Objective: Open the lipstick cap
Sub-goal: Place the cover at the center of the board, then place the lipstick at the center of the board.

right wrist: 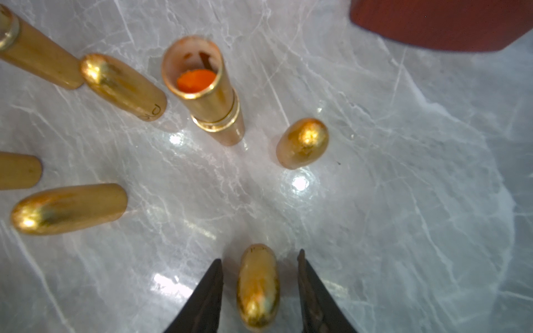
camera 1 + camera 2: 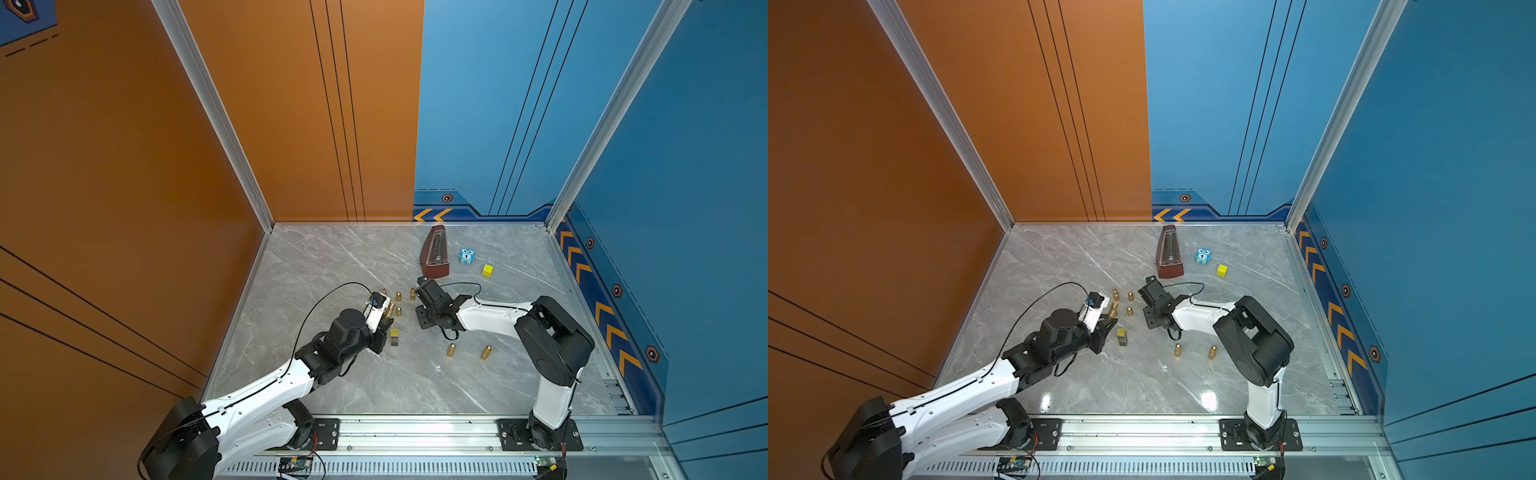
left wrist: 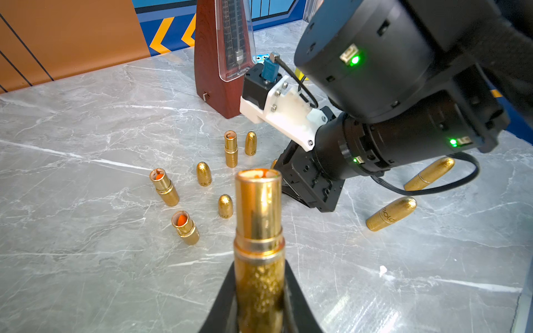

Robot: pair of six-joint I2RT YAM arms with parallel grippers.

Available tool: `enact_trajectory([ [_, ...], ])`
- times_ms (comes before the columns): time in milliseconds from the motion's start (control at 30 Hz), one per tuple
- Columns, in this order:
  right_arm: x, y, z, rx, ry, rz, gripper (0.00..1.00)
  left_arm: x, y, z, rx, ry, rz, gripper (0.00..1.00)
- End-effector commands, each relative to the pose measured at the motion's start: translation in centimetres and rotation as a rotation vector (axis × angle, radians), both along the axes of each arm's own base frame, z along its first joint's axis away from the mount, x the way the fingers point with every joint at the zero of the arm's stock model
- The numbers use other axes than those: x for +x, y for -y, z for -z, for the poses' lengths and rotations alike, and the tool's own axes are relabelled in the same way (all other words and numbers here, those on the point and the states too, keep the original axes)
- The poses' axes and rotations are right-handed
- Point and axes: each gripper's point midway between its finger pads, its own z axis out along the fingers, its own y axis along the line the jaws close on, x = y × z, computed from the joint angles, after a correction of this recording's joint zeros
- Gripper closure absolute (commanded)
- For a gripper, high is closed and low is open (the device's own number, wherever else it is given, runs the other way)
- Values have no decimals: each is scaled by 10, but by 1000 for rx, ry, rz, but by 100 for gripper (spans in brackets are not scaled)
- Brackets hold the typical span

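Gold cap [image 1: 257, 288] sits between the parted right jaws, touching neither.

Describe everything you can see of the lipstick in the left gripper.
The lipstick is a gold tube with no cap. Its upper sleeve is smooth and shiny, with orange smears at the open rim; below a ring, the base looks glittery. The left gripper is shut on the base.
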Motion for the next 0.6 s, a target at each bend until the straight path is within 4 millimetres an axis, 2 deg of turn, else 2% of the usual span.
enact_trajectory([
  [0,-12,2,-29,42,-4,-13,51,-1,0,-4,-32,2,5,100],
  [367,-43,24,-109,232,-97,-22,41,-12,16,-4,-50,-28,104,100],
  [567,-74,7,-151,414,-199,-141,37,-13,28,-3,-39,-40,147,100],
])
